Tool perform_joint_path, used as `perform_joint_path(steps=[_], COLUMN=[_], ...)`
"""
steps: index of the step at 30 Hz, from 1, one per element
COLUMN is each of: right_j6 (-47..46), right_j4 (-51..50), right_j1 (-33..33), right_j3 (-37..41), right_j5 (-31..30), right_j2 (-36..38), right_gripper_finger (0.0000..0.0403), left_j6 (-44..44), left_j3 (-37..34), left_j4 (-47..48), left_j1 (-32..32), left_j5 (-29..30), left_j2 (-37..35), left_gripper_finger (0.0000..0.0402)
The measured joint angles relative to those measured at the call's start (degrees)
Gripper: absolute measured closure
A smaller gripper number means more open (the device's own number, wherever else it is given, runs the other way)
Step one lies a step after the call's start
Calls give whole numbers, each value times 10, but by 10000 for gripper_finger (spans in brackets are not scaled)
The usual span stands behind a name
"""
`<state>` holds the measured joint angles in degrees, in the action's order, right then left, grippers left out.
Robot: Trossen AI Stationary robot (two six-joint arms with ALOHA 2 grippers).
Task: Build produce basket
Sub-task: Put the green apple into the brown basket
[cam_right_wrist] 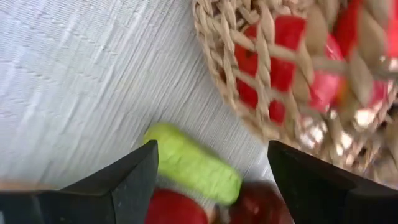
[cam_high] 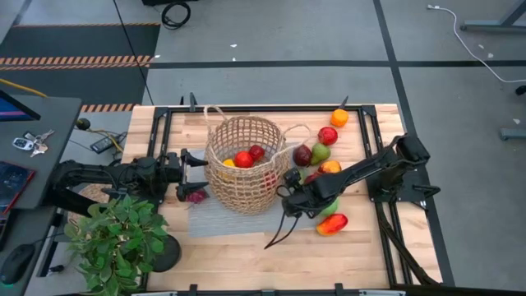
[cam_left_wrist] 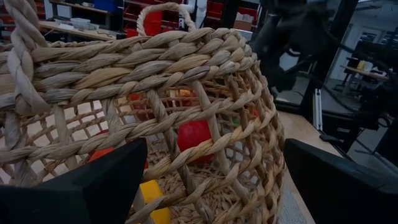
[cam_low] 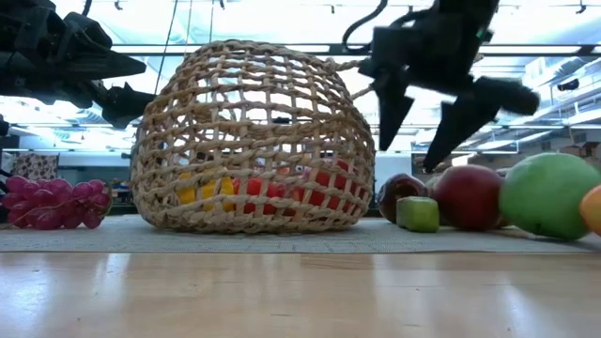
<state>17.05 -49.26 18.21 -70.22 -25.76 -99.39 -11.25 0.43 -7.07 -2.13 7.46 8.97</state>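
Observation:
The round woven basket [cam_high: 245, 164] stands on a grey mat, with red apples [cam_high: 249, 156] and a yellow piece inside. More produce lies to its right: a green cucumber piece [cam_low: 418, 213], a dark-red piece [cam_high: 302, 154], a green pear [cam_high: 320, 153], a red apple [cam_high: 327, 136], oranges and a red-orange pepper [cam_high: 332, 224]. My right gripper [cam_low: 411, 155] hangs open and empty, pointing steeply down above the cucumber piece [cam_right_wrist: 193, 163], beside the basket's right wall. My left gripper [cam_high: 197, 174] is open and level at the basket's left wall [cam_left_wrist: 186, 124]. My left gripper points level at the basket's left wall [cam_left_wrist: 205, 155], with a finger [cam_left_wrist: 106, 186] on either side of the part in front of it. I cannot tell whether they touch the weave.
Dark-red grapes [cam_high: 196, 195] lie on the mat [cam_high: 215, 218] near the left gripper. A green potted plant [cam_high: 119, 238] stands at the near left corner. Bare wood lies along the table's near edge [cam_high: 263, 263]. A black frame rail [cam_high: 271, 108] runs along the far side.

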Motion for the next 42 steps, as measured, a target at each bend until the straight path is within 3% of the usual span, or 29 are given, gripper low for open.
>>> perform_joint_path(steps=[15,20,24,29,36,42], right_j6=[-248,-330,-406,-524,-717,-808], right_j4=[-123,-156,-155,-154,-144,-57], right_j1=[64,86,109,136,150,157], right_j3=[-1,-1,17,54,115,181], right_j5=[-7,20,36,14,19,19], right_j2=[82,88,98,117,163,218], right_gripper_finger=[97,97,97,94,56,8], left_j6=[0,0,0,0,0,0], left_j3=[0,0,0,0,0,0], left_j4=[0,0,0,0,0,0], left_j1=[0,0,0,0,0,0], left_j5=[0,0,0,0,0,0], left_j2=[0,0,0,0,0,0], left_gripper_finger=[15,15,15,15,15,15])
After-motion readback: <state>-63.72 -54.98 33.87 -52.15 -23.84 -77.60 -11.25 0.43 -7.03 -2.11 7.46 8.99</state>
